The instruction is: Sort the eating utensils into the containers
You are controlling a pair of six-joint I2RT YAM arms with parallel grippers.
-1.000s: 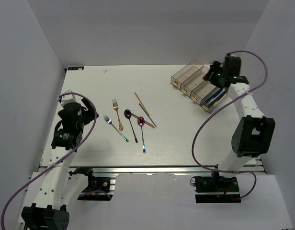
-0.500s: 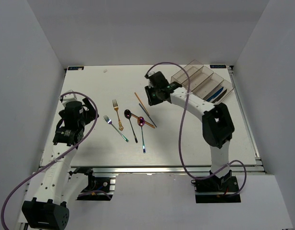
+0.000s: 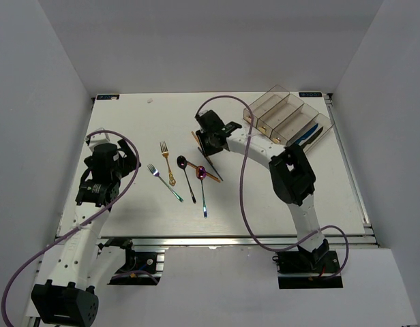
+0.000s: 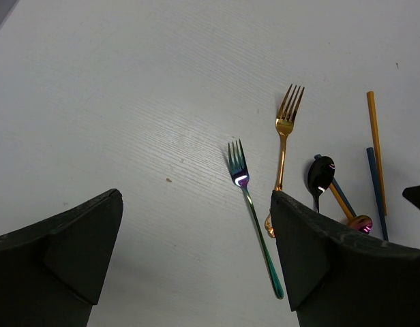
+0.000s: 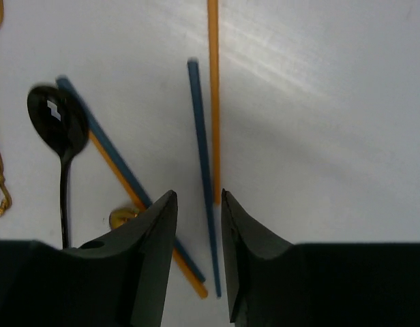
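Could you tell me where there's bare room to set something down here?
Bare: the far-left table stretch behind the gold fork, and the near-right stretch between the purple spoon and the right arm. Crowded: mid-table, where the right hand hangs over the chopsticks, and the far-right corner with the containers.

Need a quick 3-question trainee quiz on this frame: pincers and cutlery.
1. True or false: the left pincer is open and holds nothing.
2. In the right wrist view, which of these lies in the gap between the fingers of the right pincer? A) black spoon B) blue chopstick C) purple spoon
3. Fill in: ___ forks lie on the table.

Key: 1 true. 2 B. 3 two, the gold fork and the teal fork.
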